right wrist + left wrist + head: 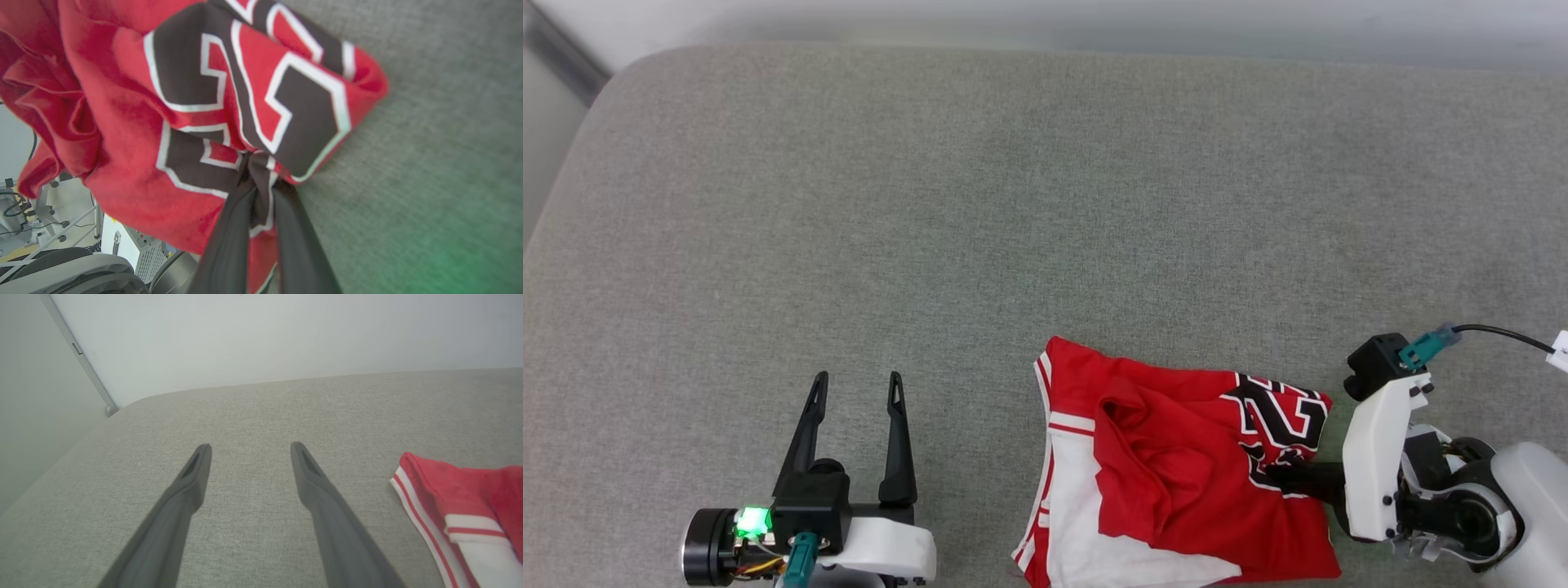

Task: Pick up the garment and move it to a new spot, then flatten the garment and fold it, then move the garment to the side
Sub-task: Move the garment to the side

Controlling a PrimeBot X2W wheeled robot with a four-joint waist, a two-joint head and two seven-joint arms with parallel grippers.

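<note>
The garment (1168,482), a red jersey with white sleeve panels and black, white-edged numerals, lies bunched at the near right edge of the grey fabric-covered bench (1013,204); in the right wrist view part of it appears to overhang that edge. The right gripper (1286,475) is closed on a pinch of fabric at the numerals, on the garment's right side. The left gripper (858,380) stands open and empty over bare bench, well apart to the left. Step in hand, as judged: the pick-up. For a clean carry, raise the pinch until the trailing cloth clears the surface, then travel toward the open middle; a thin pinch may slip, so a slow lift is advisable
</note>
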